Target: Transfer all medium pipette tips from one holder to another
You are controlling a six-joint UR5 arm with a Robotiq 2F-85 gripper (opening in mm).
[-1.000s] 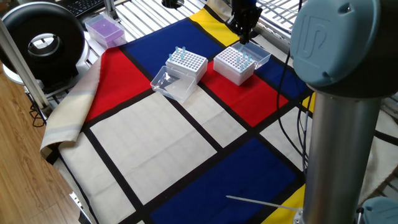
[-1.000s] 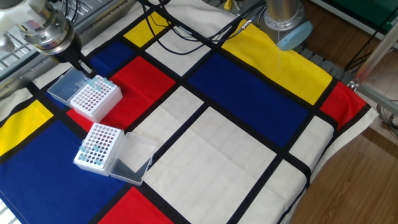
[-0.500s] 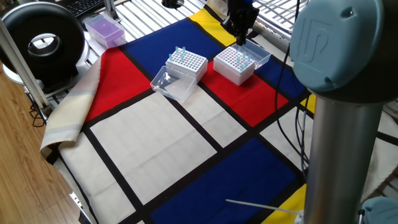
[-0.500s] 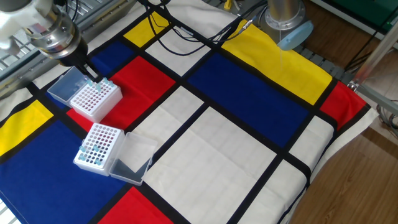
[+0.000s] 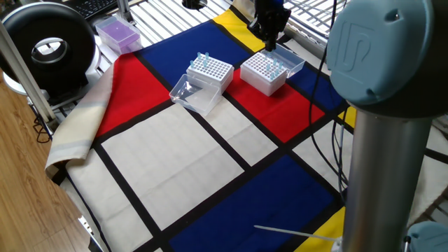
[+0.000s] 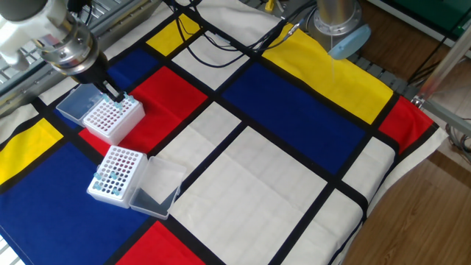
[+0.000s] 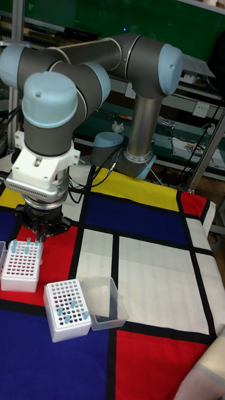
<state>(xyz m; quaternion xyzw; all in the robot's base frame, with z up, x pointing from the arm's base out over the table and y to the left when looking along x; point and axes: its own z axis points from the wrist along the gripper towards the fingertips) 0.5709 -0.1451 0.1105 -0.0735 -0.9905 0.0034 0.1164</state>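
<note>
The gripper [image 6: 114, 93] is hanging just over the far box [image 6: 112, 116]; whether it is pinching a tip, I cannot tell. Probably it is lining up over a hole.

The hand [image 6: 112, 91] has risen slightly from the white box [image 6: 112, 118] beneath it, drifting a little sideways, and now hangs just above that box's top.
</note>
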